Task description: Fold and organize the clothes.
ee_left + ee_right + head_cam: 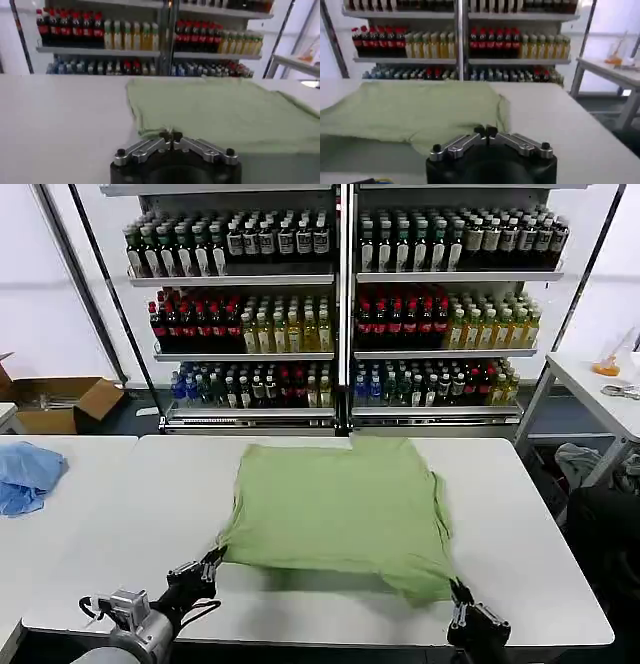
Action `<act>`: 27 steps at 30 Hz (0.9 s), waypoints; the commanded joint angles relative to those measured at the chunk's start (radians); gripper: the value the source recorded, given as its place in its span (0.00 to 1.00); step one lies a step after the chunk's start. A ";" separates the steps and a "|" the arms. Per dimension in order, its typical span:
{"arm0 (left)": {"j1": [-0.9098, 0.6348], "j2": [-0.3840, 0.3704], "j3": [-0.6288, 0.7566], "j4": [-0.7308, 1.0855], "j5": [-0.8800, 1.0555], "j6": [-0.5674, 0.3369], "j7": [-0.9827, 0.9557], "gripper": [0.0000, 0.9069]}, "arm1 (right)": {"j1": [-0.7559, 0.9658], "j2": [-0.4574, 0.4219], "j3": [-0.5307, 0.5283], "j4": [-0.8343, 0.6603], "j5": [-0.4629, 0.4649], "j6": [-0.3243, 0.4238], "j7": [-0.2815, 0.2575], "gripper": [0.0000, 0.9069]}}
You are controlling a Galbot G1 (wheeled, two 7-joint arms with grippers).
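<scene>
With my left pincer [213,561] and right pincer [459,592] each closed on a near corner of the green shirt [340,509] lying mid-bench [120,534], I'd lift both evenly toward 12 o'clock, keeping the hem taut.

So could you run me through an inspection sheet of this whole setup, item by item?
Surface: white table, bare around the cloth.
Job's things: pale green shirt mid-table, near edge held up by both grippers, partly folded.
Clutter: light blue cloth bunched at the table's left edge.
Grippers: left gripper shut on the shirt's near-left corner; right gripper shut on its near-right corner.
Cables: black cable looped beside the left arm.
Surroundings: bottle shelves behind, cardboard box on the floor, another table to the right.
</scene>
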 commanded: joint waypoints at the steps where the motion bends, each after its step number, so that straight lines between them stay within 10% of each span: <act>1: -0.001 0.007 -0.014 -0.041 -0.028 -0.004 0.000 0.03 | 0.010 -0.027 0.063 0.034 0.016 0.007 -0.004 0.00; 27: -0.384 0.014 0.251 0.392 0.067 -0.021 -0.056 0.02 | 0.644 -0.166 -0.251 -0.511 -0.021 -0.052 -0.022 0.00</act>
